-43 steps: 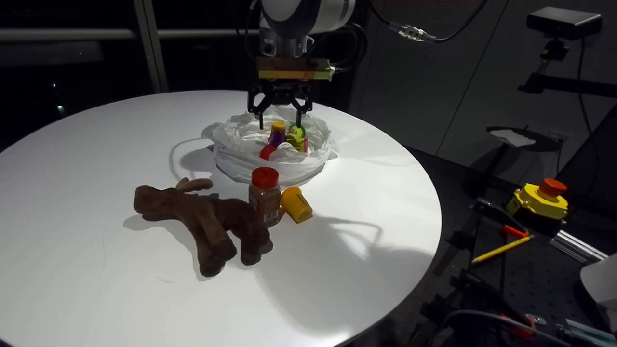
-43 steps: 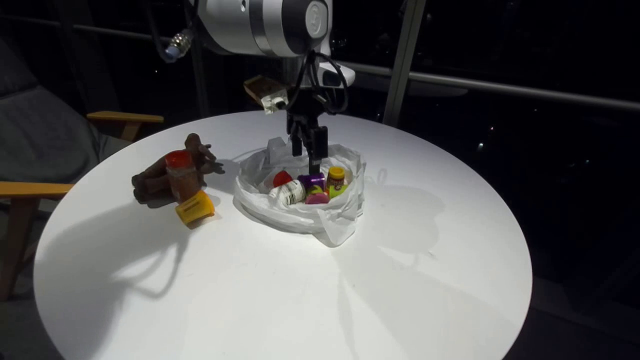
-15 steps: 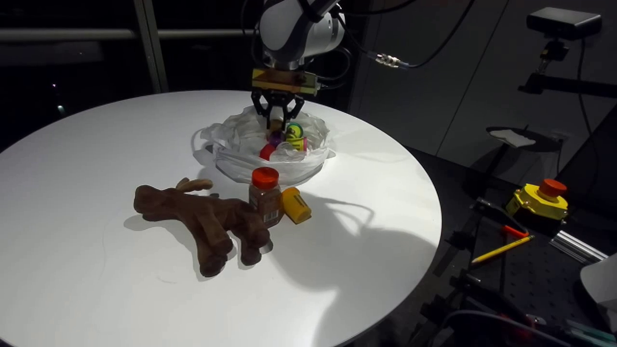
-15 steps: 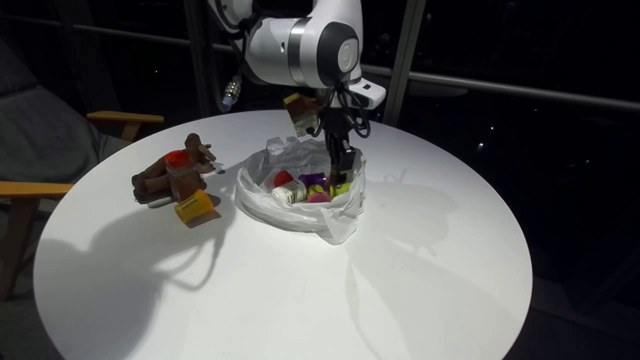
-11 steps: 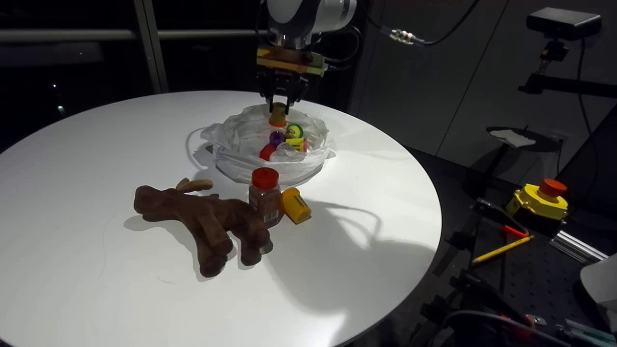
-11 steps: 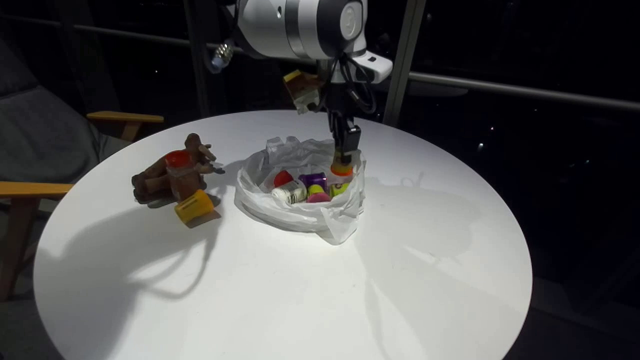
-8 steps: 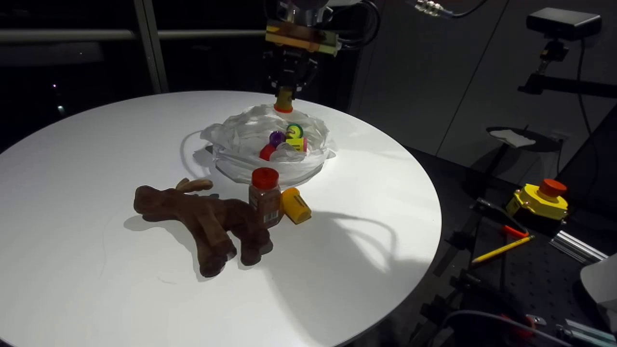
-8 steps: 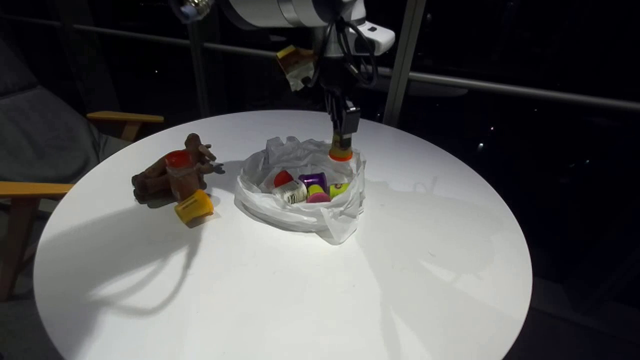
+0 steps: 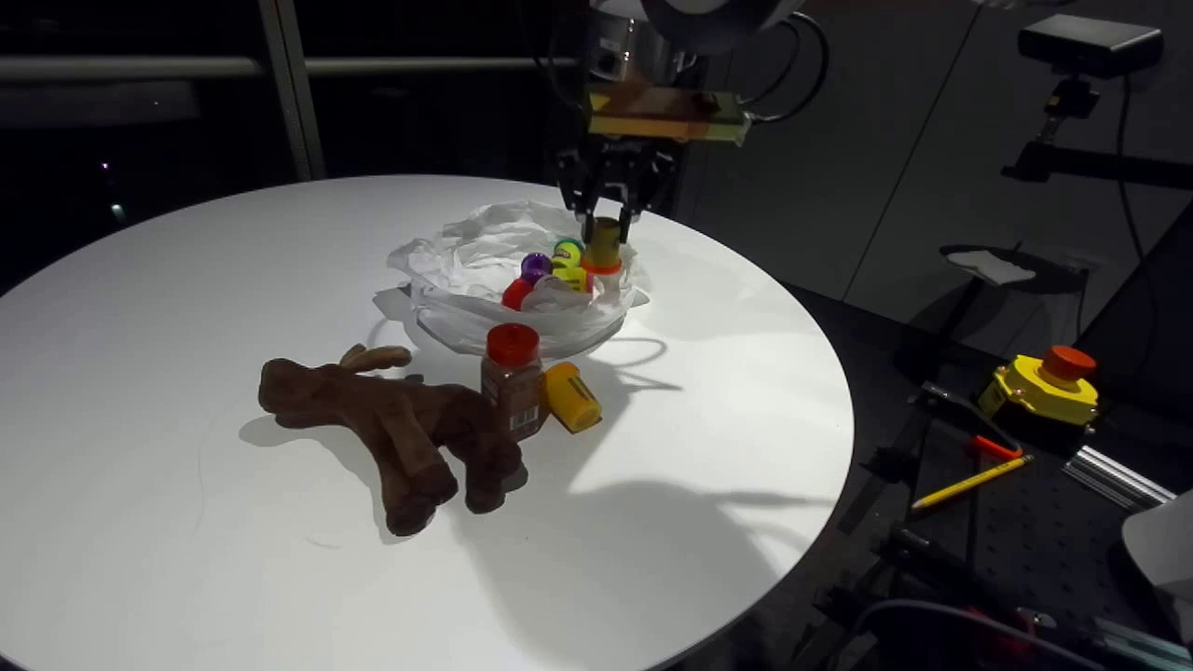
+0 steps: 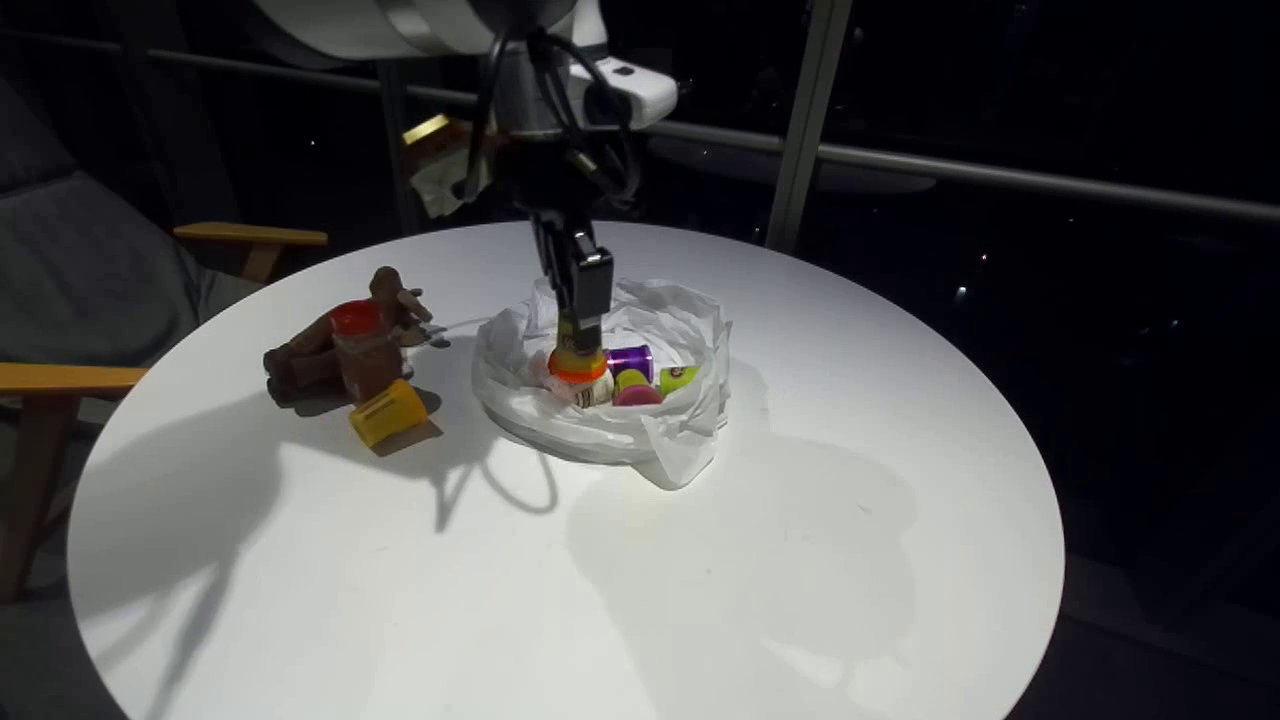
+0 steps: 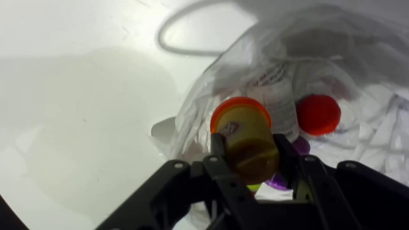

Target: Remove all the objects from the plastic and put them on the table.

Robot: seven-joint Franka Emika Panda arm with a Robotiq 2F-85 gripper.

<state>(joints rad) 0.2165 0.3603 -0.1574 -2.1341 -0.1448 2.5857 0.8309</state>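
My gripper (image 11: 249,140) is shut on a yellow tub with an orange-red rim (image 11: 246,132), which hangs over the plastic (image 9: 550,335) near its edge. Inside that crumpled whitish bag lie a purple tub (image 10: 630,360), a pink-lidded tub (image 10: 637,393), a green tub (image 10: 678,378), a white bottle (image 11: 278,105) and a separate red object. On the white table (image 9: 140,485) rest the brown plush toy (image 9: 373,401), lying down, an upright brown bottle with a red cap (image 9: 513,387) and a tipped yellow tub (image 9: 571,398) beside it.
Beyond the table's edge stands a dark bench with a yellow stop box (image 9: 1039,391) and a pencil (image 9: 969,483). A camera (image 9: 1090,45) is mounted above it. A grey chair (image 10: 90,270) stands close to the table in an exterior view.
The gripper came down into the bag open, closed on the yellow tub and raised it. Since then it has carried the tub sideways across the bag and somewhat lower. The things outside stay put.
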